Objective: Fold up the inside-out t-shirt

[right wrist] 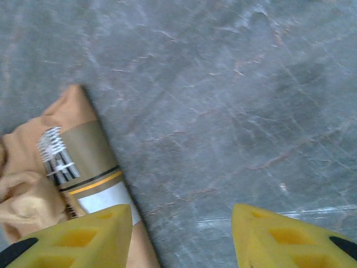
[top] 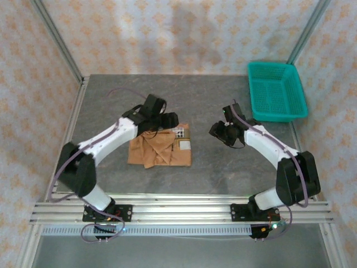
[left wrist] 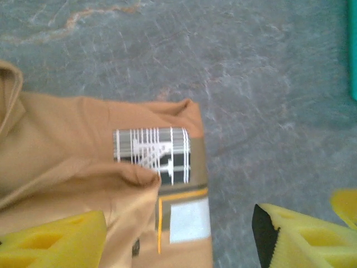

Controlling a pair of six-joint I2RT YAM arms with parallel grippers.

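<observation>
The inside-out t-shirt [top: 160, 149] is lying as a compact, roughly rectangular bundle left of the middle of the tabletop [top: 223, 173], nearer the near edge than the far one. Its white label patch [left wrist: 188, 220] is facing up on the right-hand side. The left gripper [top: 166, 120] is hovering over the shirt's far edge. Its yellow fingers [left wrist: 56, 240] are standing apart, with cloth under one and bare surface under the other, and are gripping nothing. The right gripper [top: 226, 133] is hanging over bare tabletop well to the right of the shirt, its jaws likewise apart and empty.

The fold is looking nearly complete, but loose cloth is bunching along the left and near sides. To do this step well, the left gripper should be coming down squarely on the far right corner beside the label and pinching every layer there, not just the top one. Then it should be carrying the edge low and slowly so the stack is not dragging. The right gripper could be pinning the right edge. A teal basket [top: 277, 92] is sitting by the far right corner.
</observation>
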